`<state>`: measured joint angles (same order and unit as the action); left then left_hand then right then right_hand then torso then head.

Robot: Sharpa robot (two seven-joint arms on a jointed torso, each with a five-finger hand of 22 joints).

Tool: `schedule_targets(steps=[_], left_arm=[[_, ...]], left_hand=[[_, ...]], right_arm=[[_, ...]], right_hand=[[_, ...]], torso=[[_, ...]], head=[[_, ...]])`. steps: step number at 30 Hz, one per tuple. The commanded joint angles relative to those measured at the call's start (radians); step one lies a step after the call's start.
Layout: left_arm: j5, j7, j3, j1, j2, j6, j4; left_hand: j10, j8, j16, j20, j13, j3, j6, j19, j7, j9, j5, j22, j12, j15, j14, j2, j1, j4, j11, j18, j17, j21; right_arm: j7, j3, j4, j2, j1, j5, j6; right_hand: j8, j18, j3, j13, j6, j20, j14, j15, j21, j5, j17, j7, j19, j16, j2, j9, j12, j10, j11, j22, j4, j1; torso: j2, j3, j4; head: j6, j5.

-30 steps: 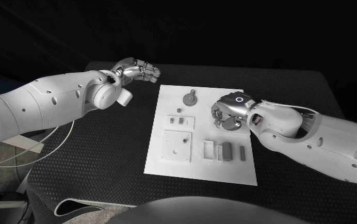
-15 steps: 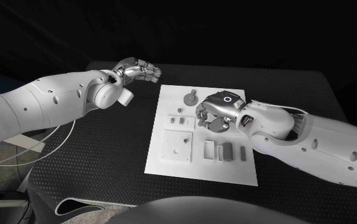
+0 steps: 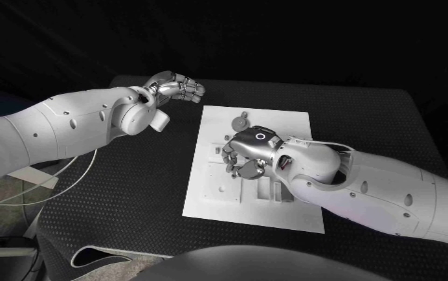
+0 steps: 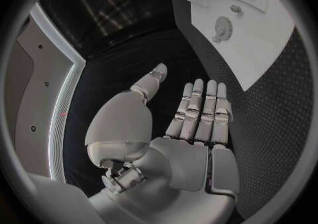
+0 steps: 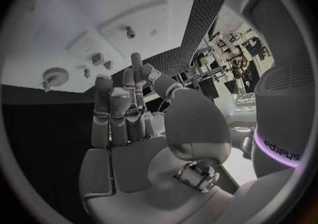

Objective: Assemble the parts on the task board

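Black table [image 3: 131,184], white cable [image 3: 58,187] alongside.

black table [image 3: 112,184], textured top, white task board [image 3: 207,197] lying flat at its middle

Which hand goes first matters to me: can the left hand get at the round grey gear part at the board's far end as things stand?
Probably yes: the left hand is open, off the task board, and bare table lies between it and the gear part.
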<state>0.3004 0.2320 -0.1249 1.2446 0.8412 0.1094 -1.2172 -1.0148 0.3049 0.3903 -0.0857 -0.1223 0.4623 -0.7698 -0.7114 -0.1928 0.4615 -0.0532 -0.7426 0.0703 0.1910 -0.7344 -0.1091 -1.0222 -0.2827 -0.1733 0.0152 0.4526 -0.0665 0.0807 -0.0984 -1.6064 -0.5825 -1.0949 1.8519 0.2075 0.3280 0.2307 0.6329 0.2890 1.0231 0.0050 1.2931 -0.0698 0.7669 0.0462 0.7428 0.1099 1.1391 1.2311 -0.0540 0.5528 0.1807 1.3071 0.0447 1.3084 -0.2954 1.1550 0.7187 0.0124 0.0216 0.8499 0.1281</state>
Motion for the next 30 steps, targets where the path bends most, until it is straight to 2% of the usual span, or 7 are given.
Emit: schedule_targets(steps=[1,9,18,30], left_arm=[[0.002,0.009,0.001,0.001,0.000,-0.011,-0.002],[0.002,0.010,0.001,0.001,-0.006,-0.012,-0.001],[0.002,0.009,0.001,0.001,-0.006,-0.013,-0.001],[0.002,0.008,0.001,0.001,-0.006,-0.014,-0.001]], left_hand=[[0.001,0.003,-0.007,-0.005,0.001,-0.002,0.000,0.001,-0.012,0.000,0.004,0.001,0.005,0.000,-0.005,-0.001,-0.004,0.006,-0.004,-0.002,0.001,-0.002],[0.001,0.003,-0.007,-0.005,0.002,-0.002,0.001,0.001,-0.012,0.000,0.004,0.001,0.005,0.000,-0.005,-0.001,-0.004,0.006,-0.004,-0.002,0.001,-0.002],[0.001,0.003,-0.008,-0.005,0.002,-0.002,0.001,0.001,-0.012,0.000,0.004,0.002,0.005,-0.001,-0.005,-0.001,-0.004,0.006,-0.004,-0.001,0.001,-0.002],[0.001,0.003,-0.008,-0.005,0.003,-0.002,0.001,0.001,-0.011,0.000,0.004,0.003,0.005,-0.001,-0.005,-0.001,-0.004,0.006,-0.004,-0.001,0.002,-0.002]], right_arm=[[-0.024,-0.006,0.007,0.017,0.005,-0.009,-0.007],[-0.037,-0.020,0.027,0.054,0.025,-0.011,-0.024],[-0.037,-0.049,0.063,0.074,0.033,-0.005,-0.048],[-0.029,-0.055,0.078,0.085,0.035,0.015,-0.058]], right_hand=[[0.003,0.031,-0.001,0.001,0.007,-0.007,-0.006,-0.010,0.007,0.004,0.001,0.001,-0.001,0.005,0.015,0.022,-0.003,0.020,-0.014,0.019,0.002,0.022],[0.003,0.031,-0.001,0.002,0.006,-0.007,-0.007,-0.011,0.006,0.004,0.001,0.001,-0.001,0.005,0.016,0.023,-0.004,0.020,-0.014,0.019,0.002,0.022],[0.002,0.031,-0.001,0.003,0.005,-0.007,-0.008,-0.011,0.006,0.004,0.001,0.001,-0.002,0.004,0.017,0.023,-0.005,0.019,-0.014,0.019,0.001,0.022],[0.002,0.031,-0.001,0.004,0.005,-0.006,-0.008,-0.011,0.006,0.004,0.001,0.002,-0.002,0.004,0.018,0.024,-0.005,0.019,-0.014,0.019,0.001,0.022]], torso=[[0.000,-0.0004,-0.0013],[0.000,0.0009,-0.0009],[0.000,0.0009,-0.0007],[0.000,0.0012,-0.0019]], head=[[0.003,0.008],[0.001,0.015],[0.004,0.023],[0.008,0.027]])
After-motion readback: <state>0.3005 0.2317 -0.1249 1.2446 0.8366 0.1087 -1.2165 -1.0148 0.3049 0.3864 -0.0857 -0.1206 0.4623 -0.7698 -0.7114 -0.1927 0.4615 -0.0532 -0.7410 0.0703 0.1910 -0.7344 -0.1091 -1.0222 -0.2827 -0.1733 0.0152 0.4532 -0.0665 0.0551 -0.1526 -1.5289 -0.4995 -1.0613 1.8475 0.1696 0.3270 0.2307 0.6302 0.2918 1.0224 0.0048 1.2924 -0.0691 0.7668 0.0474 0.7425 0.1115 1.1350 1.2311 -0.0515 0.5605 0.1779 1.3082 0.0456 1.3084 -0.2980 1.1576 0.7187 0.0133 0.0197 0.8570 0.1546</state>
